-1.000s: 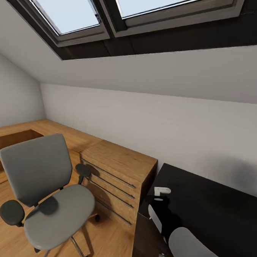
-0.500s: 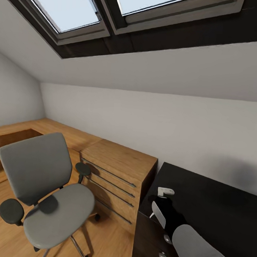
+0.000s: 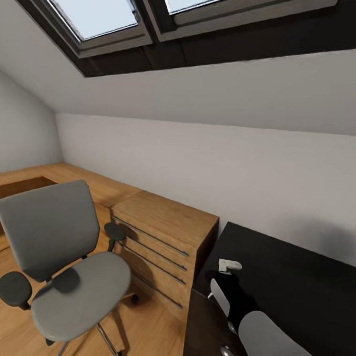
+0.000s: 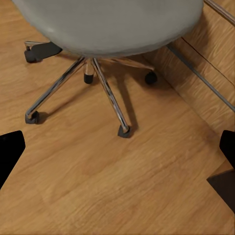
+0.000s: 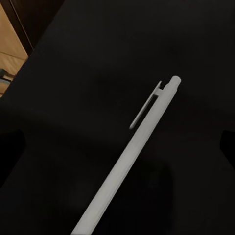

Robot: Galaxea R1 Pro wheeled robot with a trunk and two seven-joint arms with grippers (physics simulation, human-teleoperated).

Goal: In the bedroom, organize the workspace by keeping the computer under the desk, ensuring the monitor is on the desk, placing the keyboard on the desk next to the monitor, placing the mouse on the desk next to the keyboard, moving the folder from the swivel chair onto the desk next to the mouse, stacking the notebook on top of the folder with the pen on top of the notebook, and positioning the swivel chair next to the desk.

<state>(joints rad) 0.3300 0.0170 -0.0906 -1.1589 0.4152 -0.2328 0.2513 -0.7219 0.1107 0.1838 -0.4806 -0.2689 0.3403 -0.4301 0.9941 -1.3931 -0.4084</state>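
The grey swivel chair (image 3: pixel 81 293) stands on the wooden floor left of the black desk (image 3: pixel 298 280), its seat bare. My right gripper (image 3: pixel 229 284) hovers low over the desk's near left corner. A pale pen (image 5: pixel 132 147) lies on the dark desk top (image 5: pixel 73 73) right under it, between the wide-apart fingers of my right gripper (image 5: pixel 117 147), and its white end (image 3: pixel 228 265) pokes out beyond the hand. My left gripper (image 4: pixel 117 152) hangs open over the floor beside the chair's metal star base (image 4: pixel 105 83).
A light wooden drawer cabinet (image 3: pixel 164 224) sits between chair and desk, running along the wall to the left. Its front (image 4: pixel 210 63) is close to the chair's castors. Skylights (image 3: pixel 88 9) and a sloped ceiling are overhead. The desk's dark drawer unit (image 3: pixel 210 333) is below my right arm.
The head view has drifted a little, so the chair sits slightly higher and further left in the picture. My right arm edged a bit further over the desk corner, then held.
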